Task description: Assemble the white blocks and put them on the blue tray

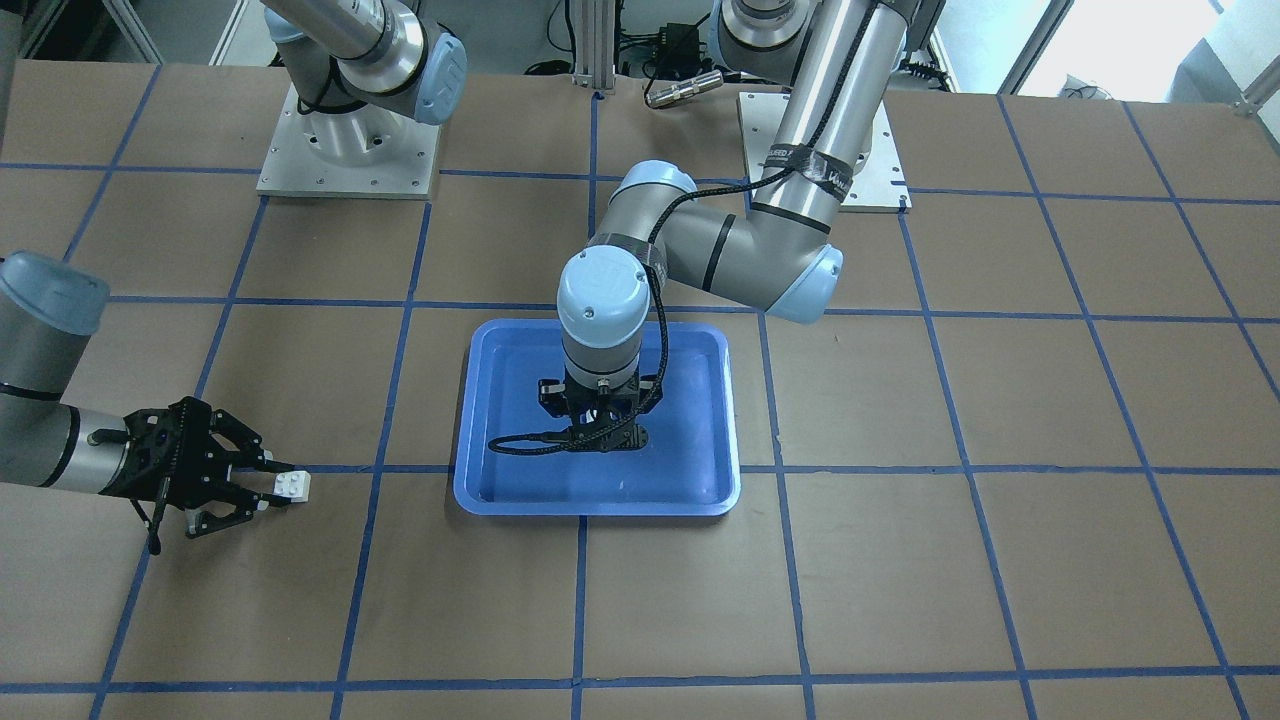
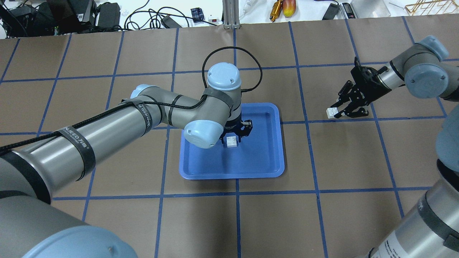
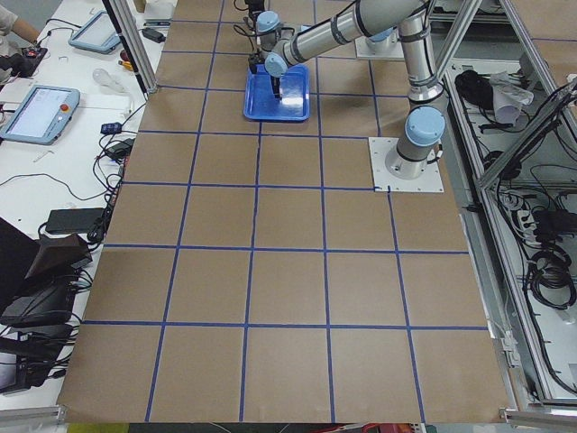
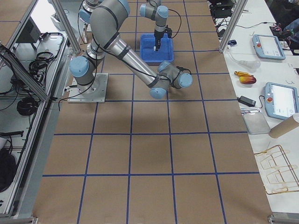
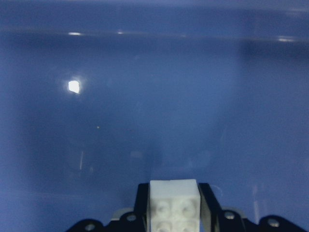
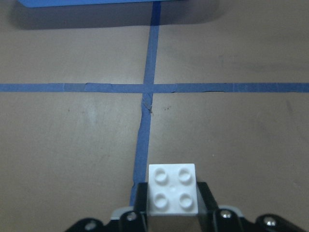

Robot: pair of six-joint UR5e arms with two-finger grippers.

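Observation:
The blue tray (image 2: pixel 233 175) lies at the table's middle; it also shows in the front view (image 1: pixel 600 505). My left gripper (image 2: pixel 235 137) points down over the tray's inside and is opening around a white block (image 2: pixel 231 141). The left wrist view shows that block (image 5: pixel 174 203) between the fingers, with the tray floor (image 5: pixel 154 106) behind it. My right gripper (image 2: pixel 339 113) is away from the tray, to its right in the overhead view, low over the table. It is shut on the other white block (image 2: pixel 331 113), which shows studs-up in the right wrist view (image 6: pixel 173 188) and in the front view (image 1: pixel 293 487).
The brown table has a grid of blue tape lines (image 6: pixel 147 87). The tray's edge (image 6: pixel 96 2) shows at the top of the right wrist view. The arm base plates (image 1: pixel 350 150) stand at the robot's side. Cables and tools (image 2: pixel 283 7) lie beyond the far edge.

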